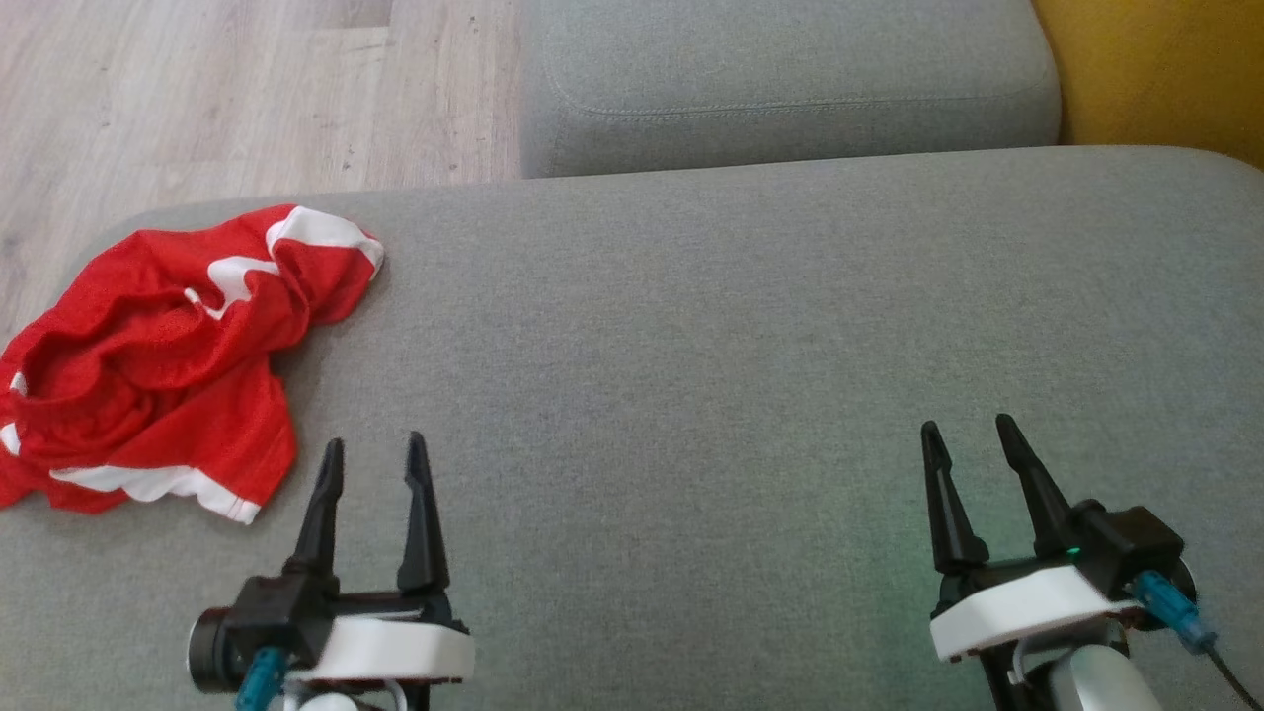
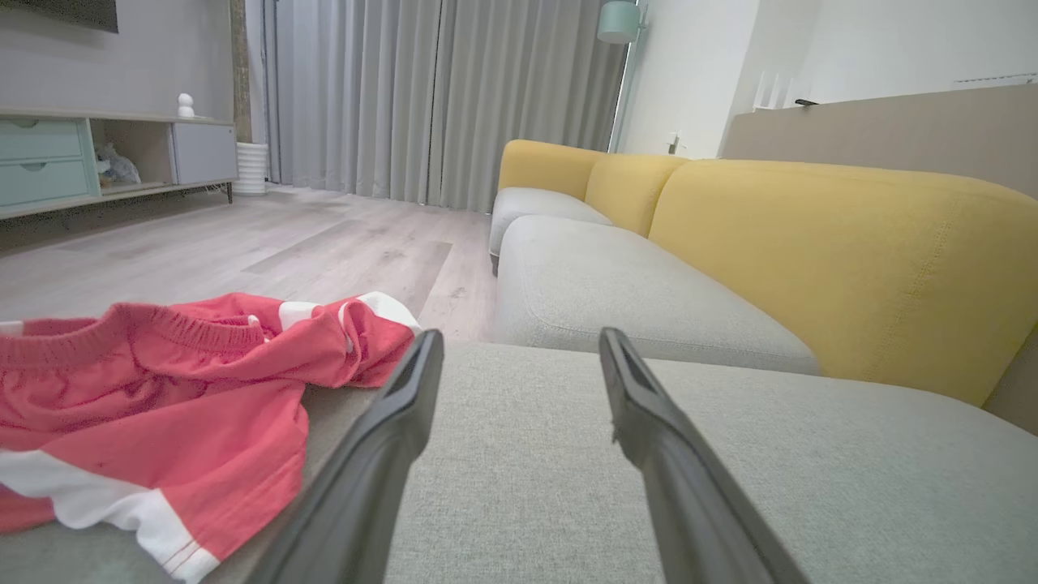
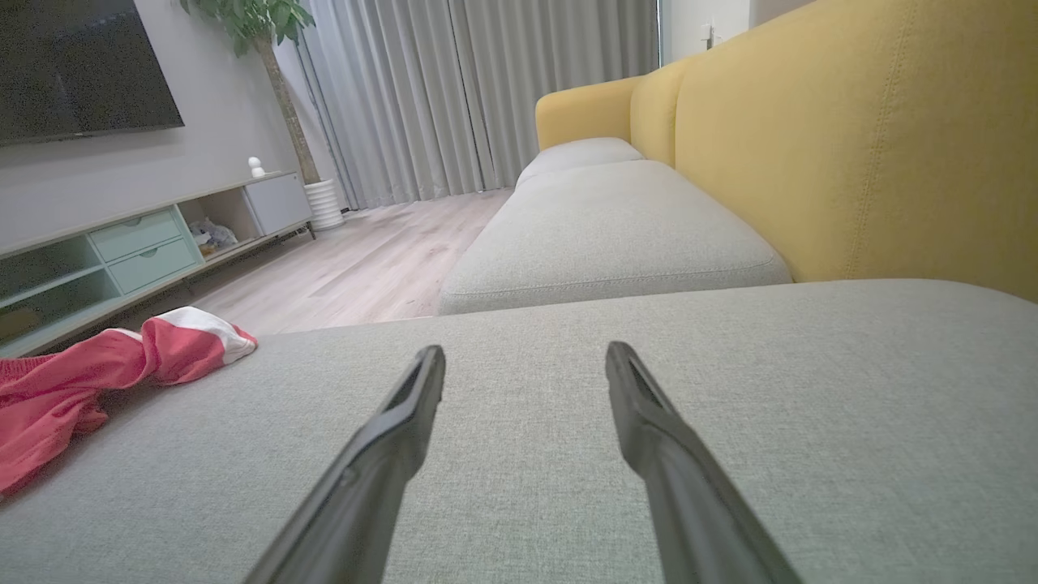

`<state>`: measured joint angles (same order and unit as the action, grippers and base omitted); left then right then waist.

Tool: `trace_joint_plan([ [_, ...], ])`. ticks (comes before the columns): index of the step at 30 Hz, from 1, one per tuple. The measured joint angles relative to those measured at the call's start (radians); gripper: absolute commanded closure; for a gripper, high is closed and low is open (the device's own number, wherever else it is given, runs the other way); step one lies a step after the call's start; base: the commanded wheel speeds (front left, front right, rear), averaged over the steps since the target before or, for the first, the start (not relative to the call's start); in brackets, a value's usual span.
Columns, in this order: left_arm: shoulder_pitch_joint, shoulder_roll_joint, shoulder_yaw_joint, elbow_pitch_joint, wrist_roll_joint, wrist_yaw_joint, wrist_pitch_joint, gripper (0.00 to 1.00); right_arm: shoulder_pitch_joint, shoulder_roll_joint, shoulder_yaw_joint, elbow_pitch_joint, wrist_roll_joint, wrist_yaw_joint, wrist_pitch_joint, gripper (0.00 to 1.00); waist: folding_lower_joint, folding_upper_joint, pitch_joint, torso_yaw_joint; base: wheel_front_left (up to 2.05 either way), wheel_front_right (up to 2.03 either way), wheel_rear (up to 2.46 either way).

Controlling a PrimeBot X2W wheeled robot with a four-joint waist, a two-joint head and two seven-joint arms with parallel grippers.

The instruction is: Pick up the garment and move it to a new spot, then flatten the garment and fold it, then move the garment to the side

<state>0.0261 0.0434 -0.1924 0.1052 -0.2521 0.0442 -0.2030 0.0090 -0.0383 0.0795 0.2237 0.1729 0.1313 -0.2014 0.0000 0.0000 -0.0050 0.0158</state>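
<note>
The garment [image 1: 158, 360] is a red pair of shorts with white trim, crumpled at the far left of the grey sofa seat [image 1: 711, 346]. Its elastic waistband shows in the left wrist view, where the garment [image 2: 154, 405] lies left of my fingers. My left gripper [image 1: 375, 454] hovers open just right of the garment's near hem, nothing between its fingers. My right gripper [image 1: 973, 434] stands open far to the right over bare cushion. In the right wrist view the garment [image 3: 73, 381] sits at the far left, well away from that gripper [image 3: 525, 357].
A second grey seat cushion [image 1: 790, 79] adjoins at the back, with the yellow sofa back [image 1: 1165, 69] to the right. Wooden floor [image 1: 227, 89] lies beyond the seat's left and far edge. A media cabinet [image 3: 122, 243] and curtains [image 2: 422, 97] stand across the room.
</note>
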Motion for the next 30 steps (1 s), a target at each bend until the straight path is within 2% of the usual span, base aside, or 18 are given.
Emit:
trace_joint_plan([
  [17, 0.000, 0.001, -0.017, -0.001, 0.186, 0.016, -0.047, 0.00, 0.000, 0.000, 0.009, 0.002, -0.199, 0.000, -0.048, 0.00, 0.0000, 0.0000, 0.001, -0.006, 0.00, 0.00, 0.00],
  [30, 0.000, 0.001, -0.017, -0.004, 0.163, 0.007, -0.049, 0.00, 0.000, -0.001, 0.004, 0.016, -0.205, 0.000, -0.049, 0.00, 0.0000, 0.0000, -0.008, -0.002, 0.00, 0.00, 0.00],
])
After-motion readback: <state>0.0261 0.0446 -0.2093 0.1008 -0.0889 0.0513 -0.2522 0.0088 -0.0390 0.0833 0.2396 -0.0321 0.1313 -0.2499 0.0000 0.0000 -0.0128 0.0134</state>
